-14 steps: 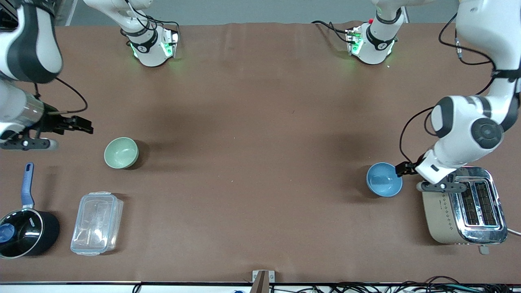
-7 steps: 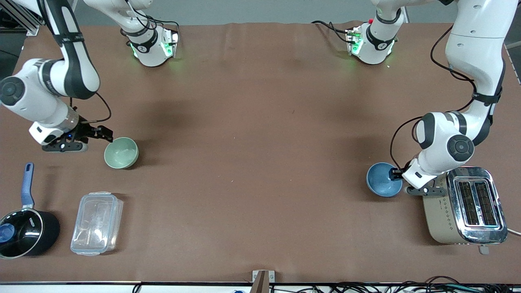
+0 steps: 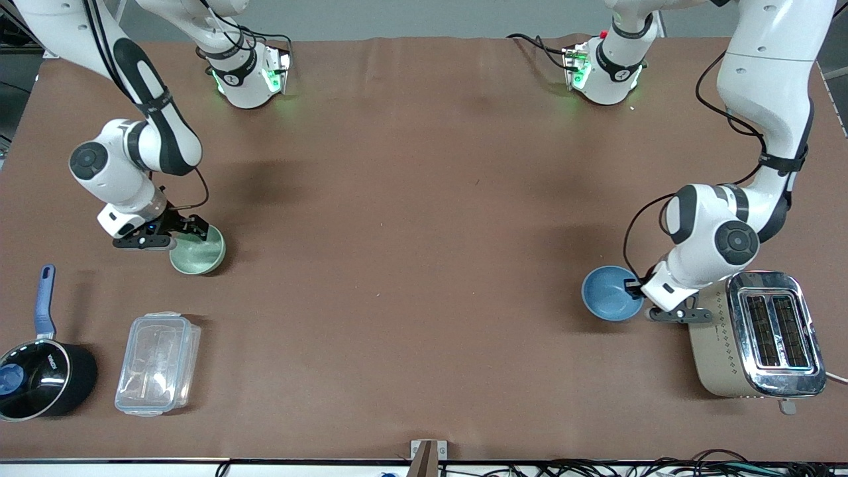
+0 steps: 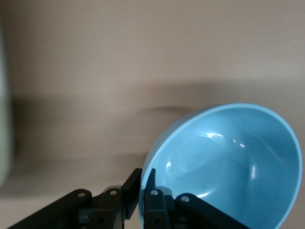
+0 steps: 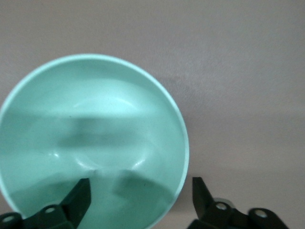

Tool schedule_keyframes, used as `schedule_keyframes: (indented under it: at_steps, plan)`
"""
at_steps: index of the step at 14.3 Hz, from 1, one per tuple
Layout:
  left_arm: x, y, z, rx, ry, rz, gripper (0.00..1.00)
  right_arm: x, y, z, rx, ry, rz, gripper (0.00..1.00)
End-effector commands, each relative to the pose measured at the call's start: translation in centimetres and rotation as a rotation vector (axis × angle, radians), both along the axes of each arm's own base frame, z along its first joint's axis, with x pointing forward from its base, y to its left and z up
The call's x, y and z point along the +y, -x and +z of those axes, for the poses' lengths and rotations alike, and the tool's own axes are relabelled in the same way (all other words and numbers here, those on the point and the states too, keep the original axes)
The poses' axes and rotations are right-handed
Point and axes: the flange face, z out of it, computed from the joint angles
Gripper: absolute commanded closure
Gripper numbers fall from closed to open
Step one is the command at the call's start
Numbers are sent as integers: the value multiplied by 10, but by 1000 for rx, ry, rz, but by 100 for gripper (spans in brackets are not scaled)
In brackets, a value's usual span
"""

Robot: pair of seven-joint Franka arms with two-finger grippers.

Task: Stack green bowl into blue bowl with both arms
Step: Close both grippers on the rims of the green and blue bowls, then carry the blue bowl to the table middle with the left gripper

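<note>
Bowls at opposite ends of table (image 3: 424, 199), wide bare middle between for the carry.
Blue bowl (image 3: 610, 293) near left arm's end beside toaster (image 3: 755, 334), rim pinched in left gripper (image 3: 633, 287), tilted. Green bowl (image 3: 197, 250) near right arm's end; right gripper (image 3: 196, 232) spread, straddling rim on base-side edge, not closed yet.

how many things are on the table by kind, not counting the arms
bowls: 2, the green bowl and the blue bowl
saucepans: 1
clear plastic containers: 1
toasters: 1
total: 5
</note>
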Motion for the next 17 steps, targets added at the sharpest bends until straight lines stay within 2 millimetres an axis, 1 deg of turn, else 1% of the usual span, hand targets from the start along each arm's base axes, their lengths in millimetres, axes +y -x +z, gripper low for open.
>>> schedule_keyframes:
  at_steps: [1,2,3,4,5,6,8,9,10,11,12,13,14,15,16,17]
  plan:
    - [-96,8,37,44,53,63,100,-2,1,6,-7,0,9,26]
    - [-137,15,47,50,83,108,100,-2,1,6,-5,0,10,42]
    - [-180,26,48,63,107,128,100,-2,0,7,-5,0,15,63]
    - [-222,39,49,71,115,156,100,-2,0,7,-1,-1,16,88]
    - [-264,55,46,80,119,167,100,-3,-2,8,0,-1,15,99]
    - [-308,74,38,98,123,177,100,-4,-2,9,-2,0,12,100]
    - [-377,107,17,129,129,204,100,-4,-3,12,0,-1,15,100]
    - [-400,122,4,144,125,212,100,-5,-6,20,14,-5,14,100]
    - [-416,131,-13,149,119,215,100,-5,-11,41,41,-13,11,100]
    - [-430,141,-24,142,121,210,100,-4,-19,66,78,-25,7,100]
    - [-432,142,-32,124,115,221,98,-3,-28,92,118,-37,7,100]
    - [-434,145,-42,126,111,224,93,-2,-39,118,167,-47,10,100]
    - [-435,143,-44,120,124,228,78,3,-53,151,226,-61,10,100]
    - [-436,140,-42,108,137,228,46,14,-64,180,270,-91,9,100]
    - [-434,135,-34,94,142,227,0,31,-71,205,300,-139,-6,100]
    - [-429,125,-12,71,160,239,0,51,-75,224,330,-150,-36,100]
